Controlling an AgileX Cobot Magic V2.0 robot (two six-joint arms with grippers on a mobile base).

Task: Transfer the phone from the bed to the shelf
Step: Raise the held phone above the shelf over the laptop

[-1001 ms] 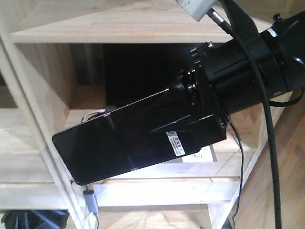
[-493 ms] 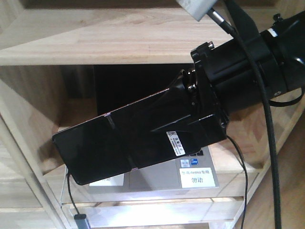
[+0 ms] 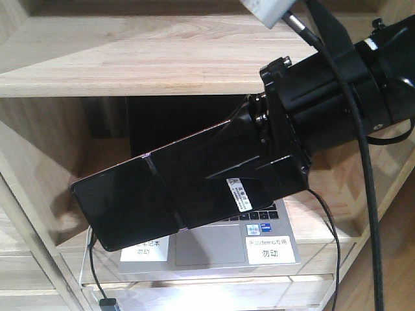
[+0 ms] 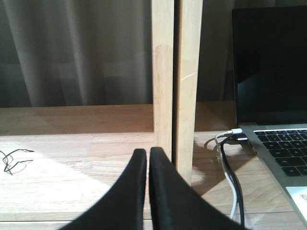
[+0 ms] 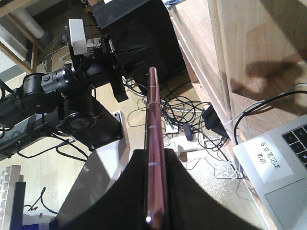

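Note:
The phone (image 3: 117, 201) is a glossy black slab held tilted in the air in front of the shelf (image 3: 149, 58), its free end low and to the left. My right gripper (image 3: 188, 188) is shut on its right half, near a small white sticker. In the right wrist view the phone (image 5: 153, 100) shows edge-on, pinkish, clamped between the black fingers (image 5: 192, 191) of the right gripper (image 5: 155, 152). My left gripper (image 4: 145, 153) is shut on nothing, just above a shelf board (image 4: 72, 163) and in front of an upright (image 4: 175, 72). The bed is out of view.
An open grey laptop (image 3: 201, 243) with white labels sits in the compartment behind and below the phone; it also shows as laptop (image 4: 273, 72) with cables (image 4: 230, 163) beside it. Tangled floor cables (image 5: 192, 129) and another black arm (image 5: 72, 81) lie below.
In the front view the shelf boards have slid downward and the laptop's keyboard and labels have come into view. The phone stays in the right gripper at the same tilt.

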